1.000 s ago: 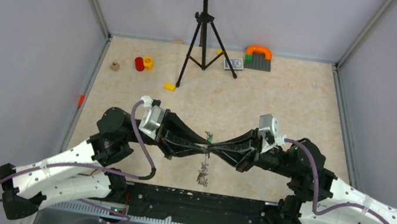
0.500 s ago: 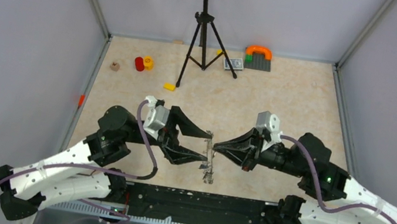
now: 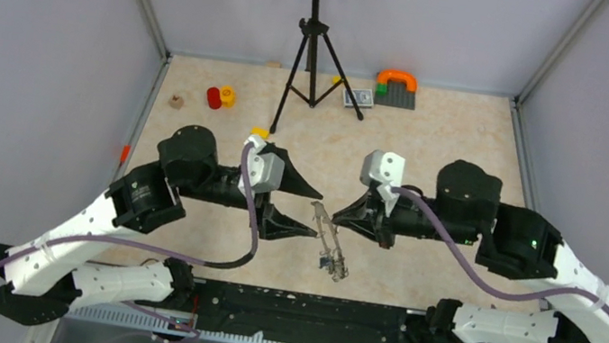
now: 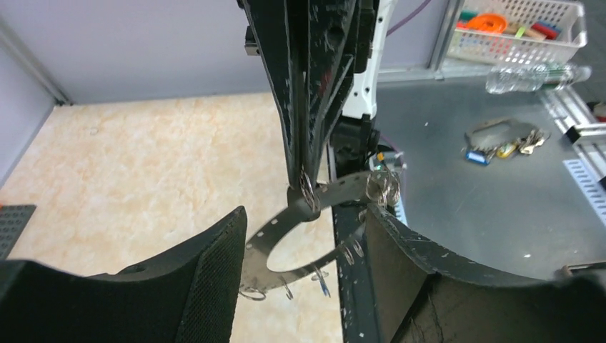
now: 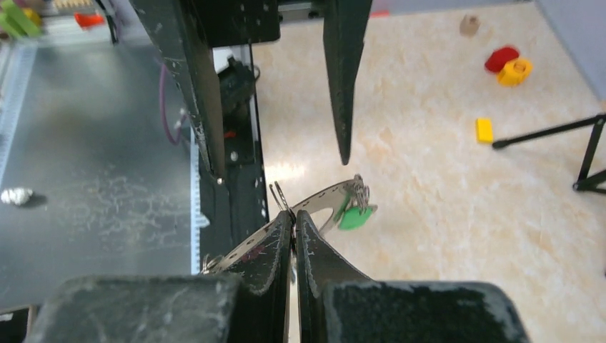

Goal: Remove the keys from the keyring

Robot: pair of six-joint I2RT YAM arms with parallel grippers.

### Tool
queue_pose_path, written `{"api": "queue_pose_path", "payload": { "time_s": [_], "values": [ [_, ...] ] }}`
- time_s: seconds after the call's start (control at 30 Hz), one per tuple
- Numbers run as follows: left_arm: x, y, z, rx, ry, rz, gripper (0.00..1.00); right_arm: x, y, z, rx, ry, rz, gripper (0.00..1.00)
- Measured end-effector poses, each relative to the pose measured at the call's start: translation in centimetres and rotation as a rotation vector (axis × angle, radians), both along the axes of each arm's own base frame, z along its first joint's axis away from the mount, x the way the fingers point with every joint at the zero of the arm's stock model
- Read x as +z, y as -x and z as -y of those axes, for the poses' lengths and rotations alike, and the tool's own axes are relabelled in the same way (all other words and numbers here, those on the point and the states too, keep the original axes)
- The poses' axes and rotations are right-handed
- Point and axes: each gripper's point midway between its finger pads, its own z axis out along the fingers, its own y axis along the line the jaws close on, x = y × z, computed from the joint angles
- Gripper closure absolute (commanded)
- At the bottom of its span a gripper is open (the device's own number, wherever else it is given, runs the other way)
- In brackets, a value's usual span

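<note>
The keyring is a flat grey metal band that hangs edge-on over the table, in the gap between the two arms. My right gripper is shut on its upper rim, and the pinch shows close up in the right wrist view. Small silver keys and wire loops dangle from the keyring, one with a green tag. My left gripper stands open, its fingertips either side of the ring's top without gripping. In the left wrist view the keyring sits between the spread left gripper, with a key cluster.
A black tripod stands at the back. Near it lie red and yellow pieces, a yellow block and an orange-topped block. On the grey bench behind the arms lie another bunch of keys, a bottle and a white basket.
My left gripper has opened and let go of the keyring. The right gripper kept its hold and swung the ring, which now hangs tilted.
</note>
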Motion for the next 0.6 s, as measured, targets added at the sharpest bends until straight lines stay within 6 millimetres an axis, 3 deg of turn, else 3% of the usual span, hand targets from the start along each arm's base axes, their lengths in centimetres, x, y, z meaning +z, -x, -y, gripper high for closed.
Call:
{"api": "queue_pose_path", "payload": {
  "time_s": [0.27, 0.6],
  "values": [
    [-2.5, -1.3, 0.6, 0.018, -0.165, -0.005, 0.38, -3.9, -0.9, -0.4, -0.023, 0.241, -0.055, 1.0],
    [-3.9, -1.2, 0.2, 0.023, -0.198, -0.022, 0.39, -4.9, -1.1, 0.1, -0.043, 0.29, -0.065, 1.0]
  ]
}}
